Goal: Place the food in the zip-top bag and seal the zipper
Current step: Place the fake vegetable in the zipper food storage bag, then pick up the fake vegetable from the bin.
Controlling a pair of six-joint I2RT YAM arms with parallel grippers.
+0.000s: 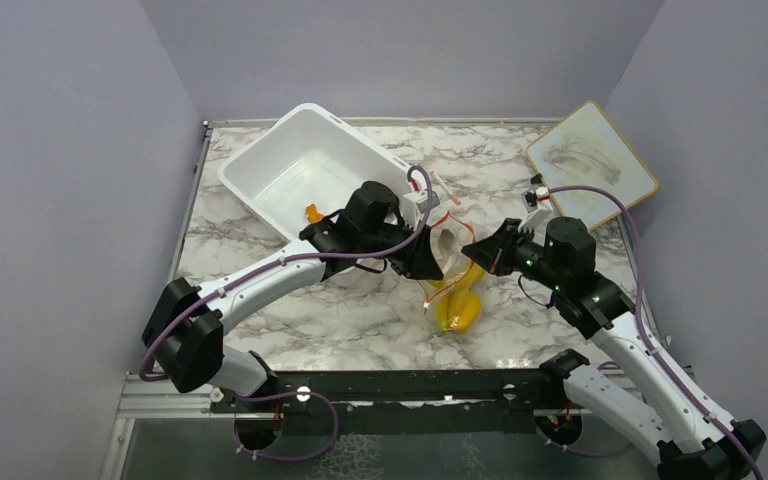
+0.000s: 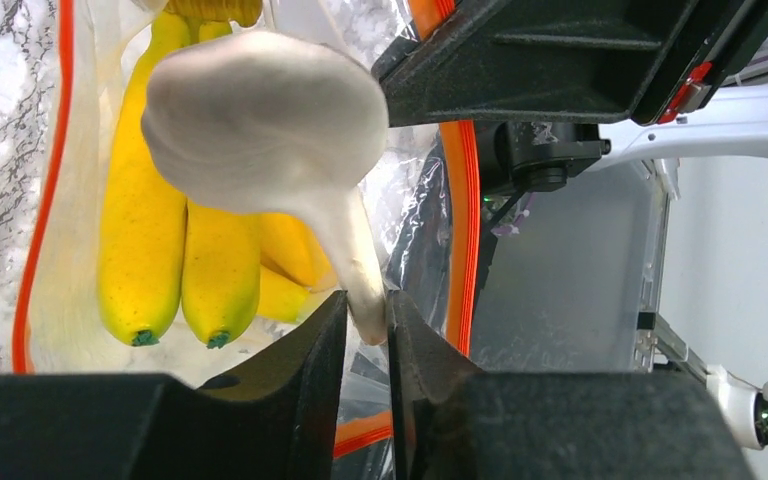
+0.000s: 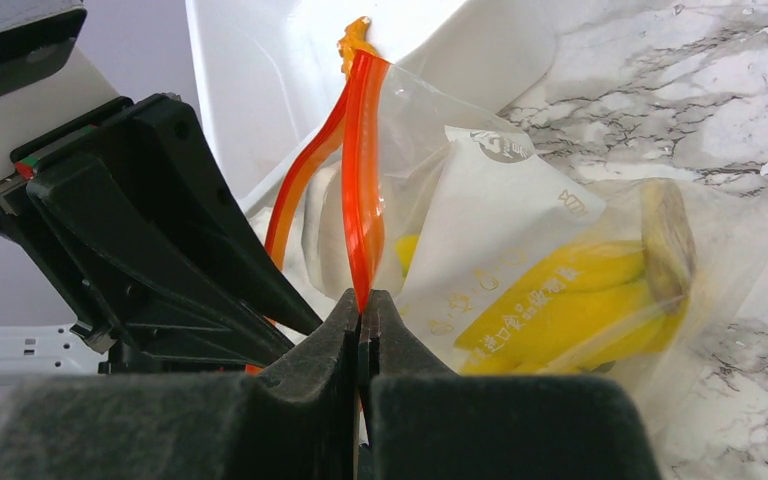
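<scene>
The zip-top bag (image 1: 447, 262) lies mid-table with its mouth held up and yellow bananas (image 2: 140, 230) inside. My right gripper (image 3: 362, 300) is shut on the red-orange zipper (image 3: 363, 180) at the mouth's edge, to the bag's right (image 1: 472, 250). My left gripper (image 2: 367, 320) hangs over the open mouth. Its fingers clasp the stem of a white mushroom toy (image 2: 260, 120), whose cap points down into the bag. The zipper's other side (image 2: 463, 230) runs beside it. The bag's lower end with the bananas (image 1: 457, 312) rests on the marble.
A white tub (image 1: 260, 165) stands at the back left, with a small orange bit (image 1: 313, 212) inside. A wood-framed whiteboard (image 1: 590, 155) leans at the back right. A small white-and-red stick (image 1: 443, 190) lies by the tub's corner.
</scene>
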